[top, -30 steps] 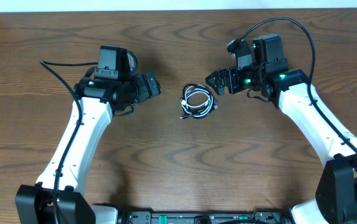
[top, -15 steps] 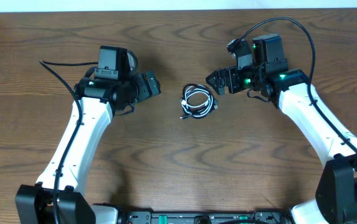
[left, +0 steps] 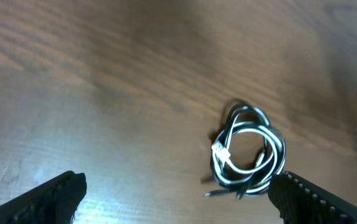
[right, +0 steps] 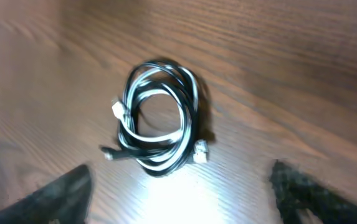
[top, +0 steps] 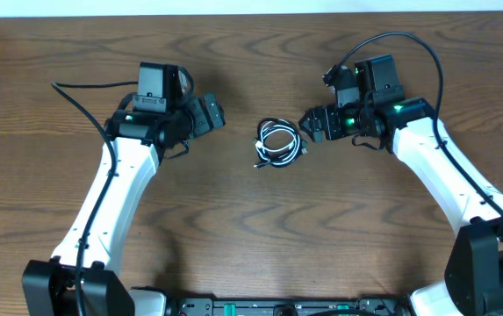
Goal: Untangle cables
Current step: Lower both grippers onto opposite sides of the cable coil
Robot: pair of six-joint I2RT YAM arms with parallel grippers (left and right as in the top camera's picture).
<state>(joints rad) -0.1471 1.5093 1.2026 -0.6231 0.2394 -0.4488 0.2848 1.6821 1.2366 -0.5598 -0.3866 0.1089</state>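
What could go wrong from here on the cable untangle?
The cables lie as one tight coil, black and white strands pressed together; the open right gripper may pinch several at once and lift the whole bundle.
Plug ends stick out at the coil's edge; pulling a strand could snag one in a loop and tighten the tangle.
The left gripper sits on the opposite side; both closing on so small a target might collide.
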